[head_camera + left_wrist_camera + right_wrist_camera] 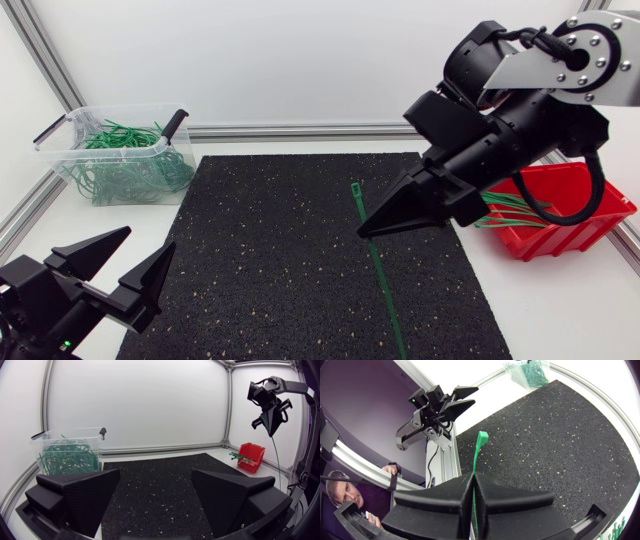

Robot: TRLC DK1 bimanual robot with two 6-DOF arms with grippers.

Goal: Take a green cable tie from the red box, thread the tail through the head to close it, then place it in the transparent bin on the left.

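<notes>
My right gripper (366,230) hangs above the black mat, shut on a green cable tie (380,275). The tie's head (356,187) sticks out past the fingertips and its long tail trails toward the mat's near edge. In the right wrist view the tie (478,450) rises from between the pressed fingers (445,502). The red box (570,215) at the right holds more green ties (505,210). The transparent bin (120,150) at the far left holds several closed ties. My left gripper (150,238) is open and holds nothing, low at the near left corner.
A black speckled mat (300,260) covers the table's middle. Aluminium frame rails (290,131) run along the back and left edges. From the left wrist view, the bin (67,452) is ahead to one side and the red box (252,455) far ahead to the other.
</notes>
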